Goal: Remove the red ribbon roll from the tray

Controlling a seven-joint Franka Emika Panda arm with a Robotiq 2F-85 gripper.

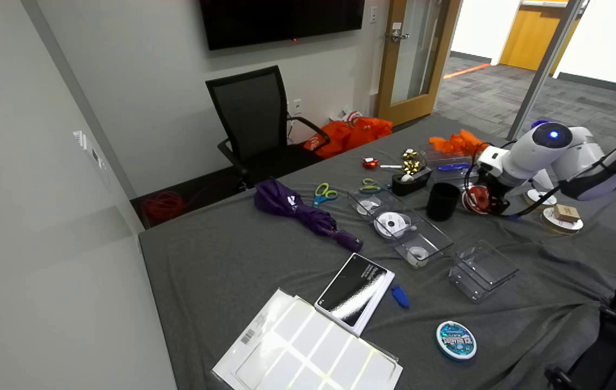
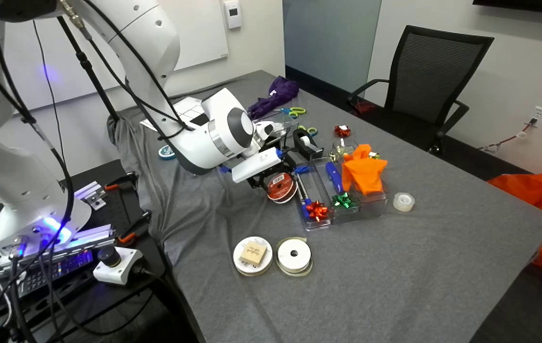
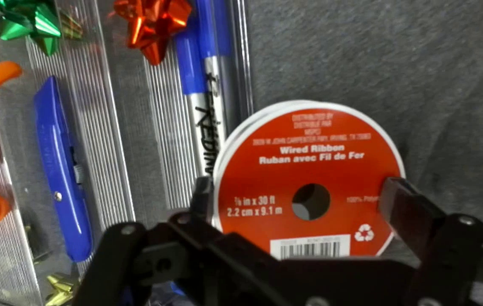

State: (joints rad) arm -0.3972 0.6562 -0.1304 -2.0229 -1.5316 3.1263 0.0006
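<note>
The red ribbon roll [image 3: 266, 178], a flat spool with a white rim and a centre hole, faces the camera in the wrist view. In both exterior views the roll [image 2: 280, 186] appears beneath my gripper's end, partly covered by it. My gripper [image 3: 298, 187] stands open over it. One of its fingers is just outside the roll's left rim; the opposite finger [image 3: 402, 204] overlaps the right rim. The roll's lower part is hidden behind the gripper. The clear organizer tray is beside the roll; what lies directly under the roll is hidden.
A clear organizer [image 2: 347, 215] with markers, bows and a blue cutter [image 3: 60, 170] borders the roll. A black cup [image 1: 442, 201] stands close to the gripper, near a tape dispenser [image 1: 412, 183]. White ribbon spools [image 2: 293, 253] and a clear box [image 1: 435, 233] are also on the table.
</note>
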